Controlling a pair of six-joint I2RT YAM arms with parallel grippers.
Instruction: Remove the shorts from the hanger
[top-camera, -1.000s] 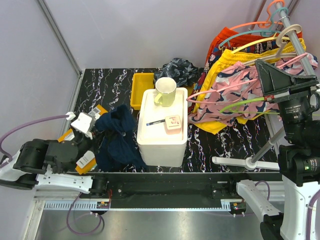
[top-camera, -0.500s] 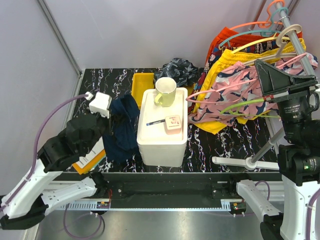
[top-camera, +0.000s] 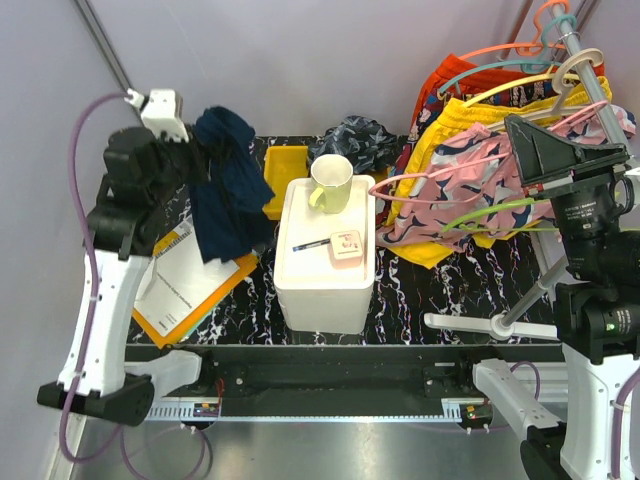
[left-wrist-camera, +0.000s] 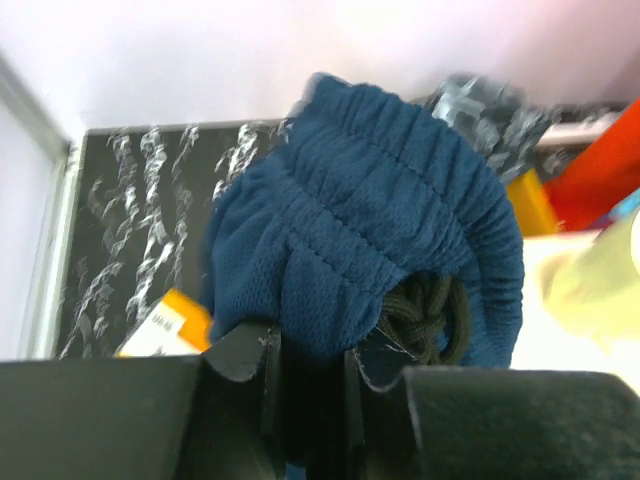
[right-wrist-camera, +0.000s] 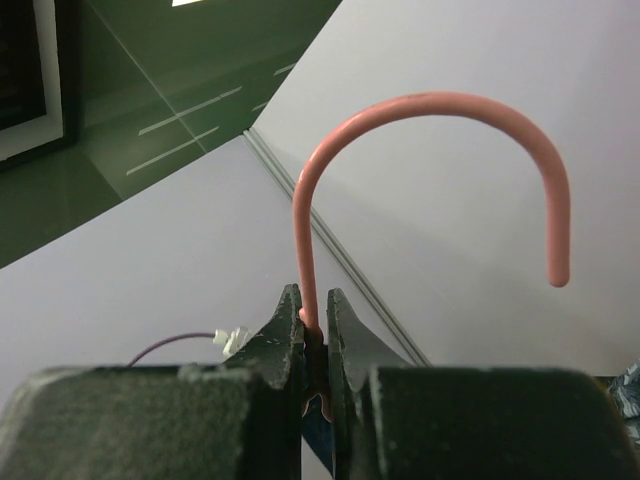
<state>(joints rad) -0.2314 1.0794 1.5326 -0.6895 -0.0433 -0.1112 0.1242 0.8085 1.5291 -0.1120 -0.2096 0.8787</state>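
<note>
Carry-off: clenches navy shorts (top-camera: 225, 190) in left gripper (left-wrist-camera: 310, 355) at ten o'clock, pinches pink hanger hook (right-wrist-camera: 430, 100) in right gripper (right-wrist-camera: 313, 325); likely needs set-down next.

1. My left arm (top-camera: 98, 330) is made of long white links with bulky black joints.
2. A thin lilac cable (top-camera: 71, 150) goes to a small white camera box (top-camera: 160, 108) at its wrist.
3. My right arm (top-camera: 600, 330) is mostly black and rounded, with a white link lower down.
4. My left pincer (left-wrist-camera: 310, 360) has two matte black fingers with flat tips.
5. My right pincer (right-wrist-camera: 313, 340) has the same black fingers, narrowing to points.
6. Both bases are fixed on one black rail (top-camera: 330, 380).
</note>
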